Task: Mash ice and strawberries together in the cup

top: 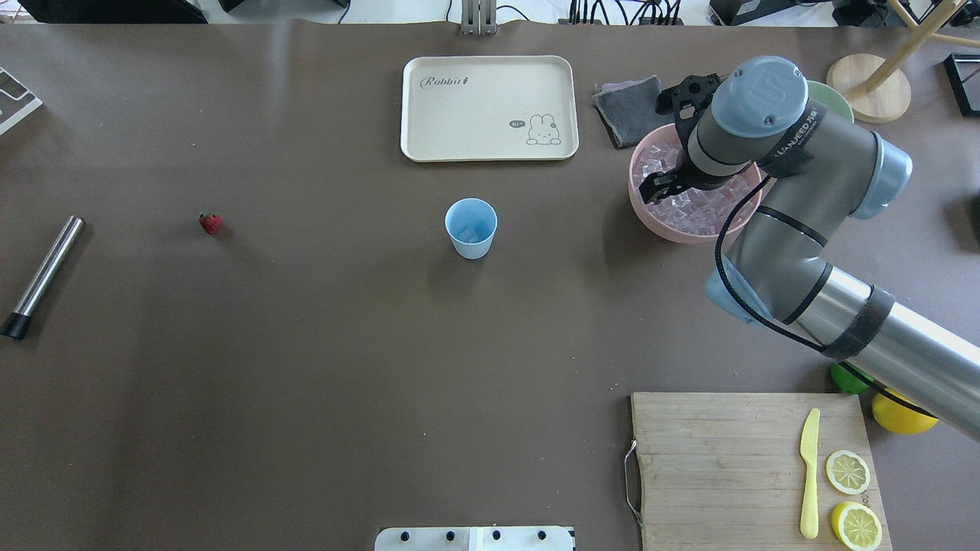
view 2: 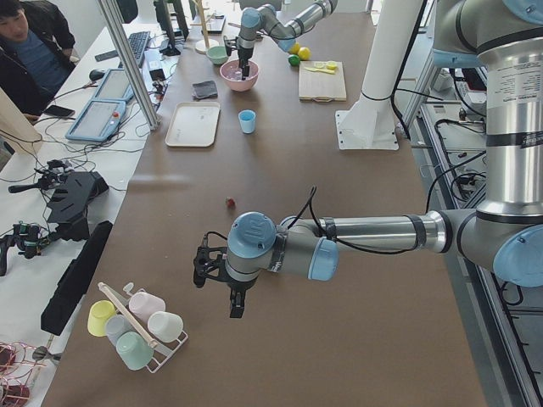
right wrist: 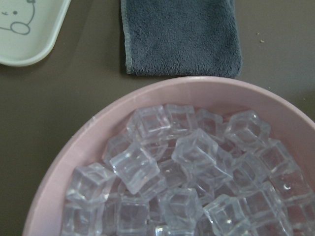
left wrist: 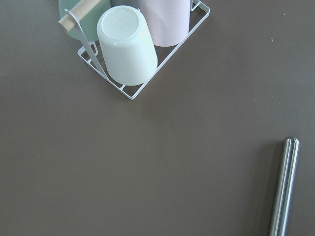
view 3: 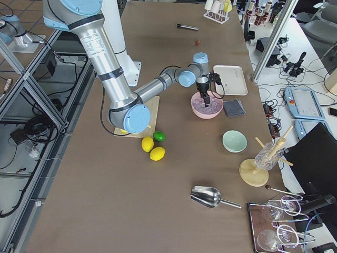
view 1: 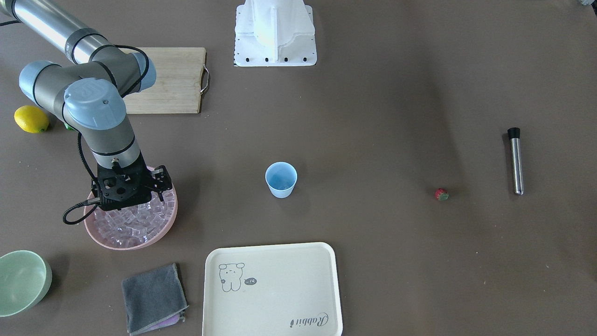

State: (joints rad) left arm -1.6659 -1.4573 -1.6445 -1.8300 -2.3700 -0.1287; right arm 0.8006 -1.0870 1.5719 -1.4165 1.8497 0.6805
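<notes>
The light-blue cup (top: 471, 228) stands upright mid-table, also in the front view (view 1: 281, 179); something clear and glassy lies in its bottom. The ice (right wrist: 192, 172) fills a pink bowl (top: 651, 218). My right gripper (top: 661, 187) hangs just above the ice in that bowl (view 1: 116, 245); I cannot tell whether it is open. The strawberry (top: 210, 223) lies alone on the table far to the cup's left. My left gripper (view 2: 235, 307) shows only in the left side view, low over the table beyond the strawberry; I cannot tell its state.
A steel muddler (top: 42, 275) lies at the far left, also in the left wrist view (left wrist: 284, 187), near a wire rack of cups (left wrist: 128, 44). A cream tray (top: 490, 107), grey cloth (top: 628, 111), green bowl (view 1: 21, 280) and cutting board (top: 750, 467) with lemons surround the work area.
</notes>
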